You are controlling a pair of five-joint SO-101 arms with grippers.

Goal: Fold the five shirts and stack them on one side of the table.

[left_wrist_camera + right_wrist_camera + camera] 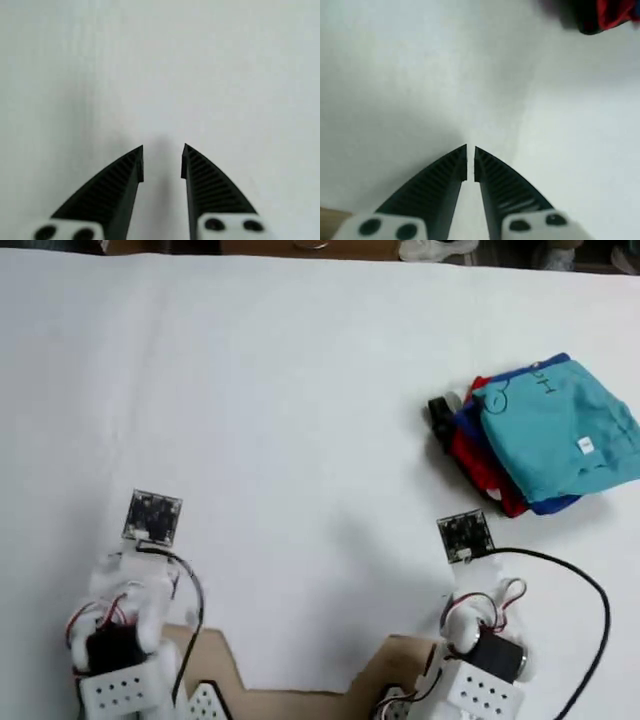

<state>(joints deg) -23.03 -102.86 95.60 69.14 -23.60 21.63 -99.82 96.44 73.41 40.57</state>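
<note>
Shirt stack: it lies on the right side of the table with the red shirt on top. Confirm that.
Wrong on one point: the high view shows the teal shirt on top, with the red shirt lower down. The stack does lie on the right side of the table.

I can read nothing for certain. The teal shirt [560,430] lies on top of the stack of folded shirts [482,468], ahead of my right gripper [470,162] and off to its right. It carries a few dark marks [545,382] near its far edge, perhaps letters, and a small white tag [586,446] nearer its middle. Both are too small for me to make out.
</note>
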